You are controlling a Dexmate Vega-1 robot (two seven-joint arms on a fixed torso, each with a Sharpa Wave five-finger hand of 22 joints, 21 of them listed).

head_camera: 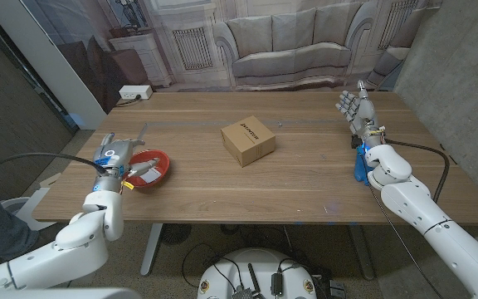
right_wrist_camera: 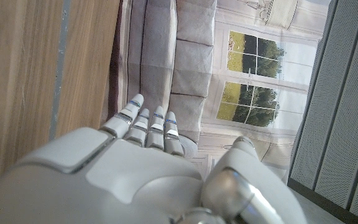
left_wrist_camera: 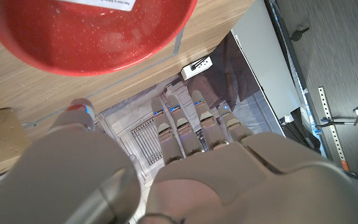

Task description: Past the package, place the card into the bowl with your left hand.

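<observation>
Red bowl (head_camera: 150, 169) sits near the table's (head_camera: 305, 191) left edge; the card (head_camera: 142, 169) lies inside it, light-coloured, partly covered by the left hand (head_camera: 113, 158) in the head view. In the left wrist view the card (left_wrist_camera: 107, 4) is cut off at the frame edge. Left hand is just beside the bowl, fingers (left_wrist_camera: 185, 127) extended and apart, holding nothing. Box (head_camera: 248, 141) stands mid-table, well apart from the bowl. Right hand (head_camera: 357, 110) is raised at the far right, fingers spread, empty; a blue object (head_camera: 360, 164) by its wrist is too hidden to identify.
</observation>
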